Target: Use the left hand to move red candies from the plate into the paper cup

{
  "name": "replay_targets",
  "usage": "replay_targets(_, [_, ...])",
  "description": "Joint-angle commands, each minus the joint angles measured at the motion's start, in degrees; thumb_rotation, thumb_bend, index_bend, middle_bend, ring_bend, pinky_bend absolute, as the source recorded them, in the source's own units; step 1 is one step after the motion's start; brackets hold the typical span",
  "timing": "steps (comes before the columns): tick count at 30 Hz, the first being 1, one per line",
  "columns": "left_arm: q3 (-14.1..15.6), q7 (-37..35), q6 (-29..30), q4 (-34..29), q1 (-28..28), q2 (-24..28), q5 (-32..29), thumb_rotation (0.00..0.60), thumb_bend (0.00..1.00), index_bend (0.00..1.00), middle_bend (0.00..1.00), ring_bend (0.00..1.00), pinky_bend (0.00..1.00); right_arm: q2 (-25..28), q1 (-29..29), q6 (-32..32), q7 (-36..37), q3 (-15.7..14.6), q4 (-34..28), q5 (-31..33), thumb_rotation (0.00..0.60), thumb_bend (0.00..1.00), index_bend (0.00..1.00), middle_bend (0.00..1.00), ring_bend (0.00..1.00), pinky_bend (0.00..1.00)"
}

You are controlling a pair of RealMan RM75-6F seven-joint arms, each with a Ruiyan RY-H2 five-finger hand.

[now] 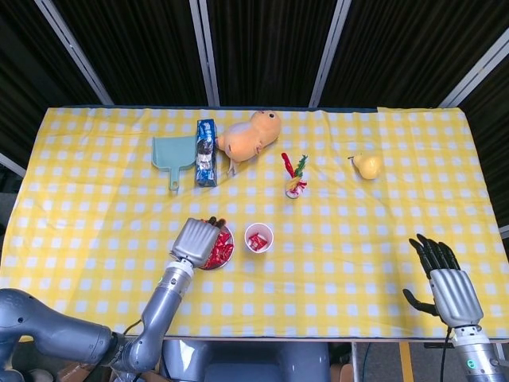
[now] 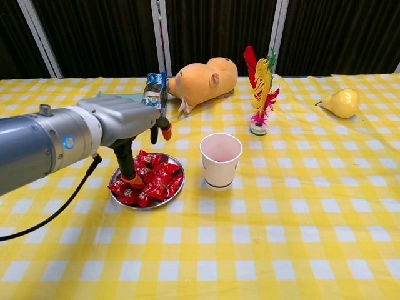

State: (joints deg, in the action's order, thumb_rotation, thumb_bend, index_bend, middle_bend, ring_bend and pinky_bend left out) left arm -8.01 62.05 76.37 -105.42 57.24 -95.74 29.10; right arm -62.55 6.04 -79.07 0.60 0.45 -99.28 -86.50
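Note:
A metal plate [image 2: 150, 204] heaped with red candies [image 2: 156, 178] sits left of a white paper cup [image 2: 220, 160]. In the head view the cup [image 1: 258, 237] has a red candy [image 1: 257, 241] inside. My left hand [image 2: 122, 122] hovers over the left side of the plate, fingers apart, and one fingertip [image 2: 132, 181] pokes down into the candies. I see nothing pinched in it. From the head view the left hand [image 1: 195, 239] covers the plate's [image 1: 213, 267] left half. My right hand [image 1: 445, 282] is open with spread fingers at the table's near right edge.
An orange plush toy [image 2: 203, 76], a blue packet [image 2: 155, 86] and a teal dustpan [image 1: 171, 153] lie behind the plate. A feather shuttlecock [image 2: 260, 87] stands behind the cup, with a yellow pear [image 2: 340, 102] at the far right.

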Motion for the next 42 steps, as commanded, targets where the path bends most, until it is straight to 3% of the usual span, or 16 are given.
replay_targets(1, [0.91,-1.32,-0.92,1.72,-0.89,-0.79,-0.31,0.6,0.2,0.22,0.26,0.81,0.91,0.01,0.03,0.08,0.02,0.01,-0.02,0.03,0.6,0.34,0.0,0.0,0.0,0.0])
replay_targets(16, [1.2,-1.47,-3.65,9.86,-0.97,-6.17,-1.63,0.6,0.2,0.23,0.27,0.81,0.91,0.21,0.14,0.34,0.67,0.04,-0.05,0.1,0.6,0.34,0.0,0.0,0.0,0.0])
replay_targets(21, [1.29,-0.87,-4.31,12.1,-0.87,-7.9,-2.15,0.6,0.23,0.32,0.35,0.81,0.91,0.25,0.15,0.39,0.67,0.04,-0.08,0.14,0.6,0.34,0.0,0.0,0.0,0.0])
replay_targets(26, [1.66,-0.36,-4.77,13.89,-0.98,-9.19,-2.18,0.6,0.36,0.44,0.5,0.82,0.91,0.28,0.21,0.46,0.83,0.08,-0.07,0.17,0.6,0.34,0.0,0.0,0.0,0.0])
replay_targets(31, [1.91,-0.86,-4.67,15.13,-1.39,-9.88,-0.88,0.6,0.43,0.51,0.6,0.83,0.92,0.27,0.23,0.52,0.87,0.09,-0.04,0.21,0.6,0.34,0.0,0.0,0.0,0.0])
replay_targets(42, [0.33,-0.98,-2.85,13.26,-2.14,-7.19,2.06,0.6,0.44,0.53,0.64,0.84,0.92,0.37,0.21,0.62,0.92,0.05,-0.29,0.34,0.6,0.34,0.0,0.0,0.0,0.0])
